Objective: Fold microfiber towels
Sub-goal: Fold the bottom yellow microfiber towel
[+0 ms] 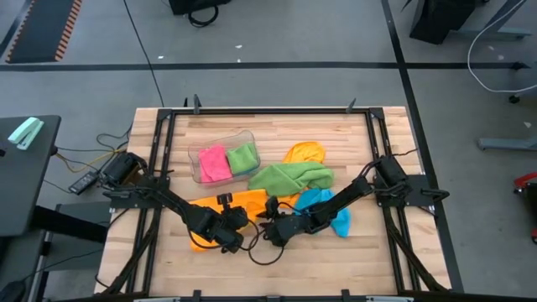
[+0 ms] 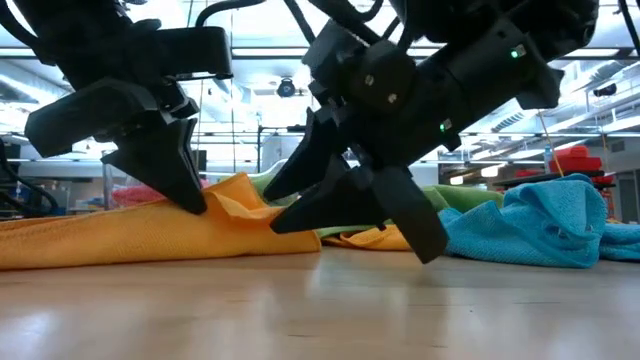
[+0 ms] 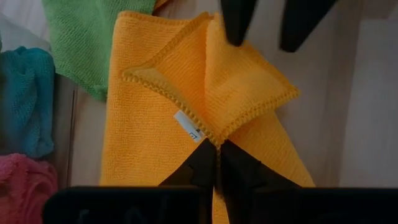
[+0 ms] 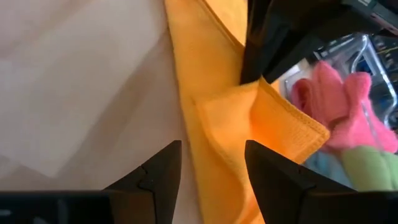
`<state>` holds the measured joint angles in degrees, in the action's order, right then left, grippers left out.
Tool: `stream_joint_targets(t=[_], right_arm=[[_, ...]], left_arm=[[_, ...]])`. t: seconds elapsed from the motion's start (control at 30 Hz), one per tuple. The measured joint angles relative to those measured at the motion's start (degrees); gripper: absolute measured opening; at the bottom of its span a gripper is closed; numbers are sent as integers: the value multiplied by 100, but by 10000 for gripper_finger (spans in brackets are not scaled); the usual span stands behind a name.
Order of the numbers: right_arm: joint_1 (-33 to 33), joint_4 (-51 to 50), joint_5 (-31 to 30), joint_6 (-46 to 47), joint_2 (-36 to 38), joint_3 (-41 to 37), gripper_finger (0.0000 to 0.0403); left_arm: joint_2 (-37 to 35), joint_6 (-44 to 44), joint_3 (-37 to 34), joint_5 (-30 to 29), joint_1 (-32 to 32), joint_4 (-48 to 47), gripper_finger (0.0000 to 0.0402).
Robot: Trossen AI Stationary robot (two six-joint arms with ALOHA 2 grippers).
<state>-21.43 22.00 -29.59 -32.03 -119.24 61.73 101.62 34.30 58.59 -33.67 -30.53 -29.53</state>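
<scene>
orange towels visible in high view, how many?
2. One orange towel lies flat at the front, pinched by the left gripper; a bunched orange towel sits behind the green towel. More may be hidden.

bare table (image 1: 336,268) ahead — towels (image 1: 289,176) behind

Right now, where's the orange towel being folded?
High view: the orange towel lies left of centre near the table's front, in front of the clear tub, left gripper pinching it.

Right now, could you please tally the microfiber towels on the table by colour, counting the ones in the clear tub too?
Orange towels: 2
Green towels: 2
Pink towel: 1
Blue towels: 2
Total: 7, of which one pink, one green and one blue sit in the clear tub.
</scene>
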Motion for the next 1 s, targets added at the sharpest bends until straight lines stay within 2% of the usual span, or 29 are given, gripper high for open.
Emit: stream_joint_targets(t=[0.3, 0.63, 1.0], right_arm=[[186, 63, -17, -52, 0, 0, 179], [195, 352, -149, 498, 4, 0, 116], [30, 341, -379, 496, 4, 0, 54]], left_arm=[[0, 112, 0, -7, 12, 182, 14], [0, 116, 0, -7, -25, 193, 39], [0, 105, 0, -7, -196, 281, 16]])
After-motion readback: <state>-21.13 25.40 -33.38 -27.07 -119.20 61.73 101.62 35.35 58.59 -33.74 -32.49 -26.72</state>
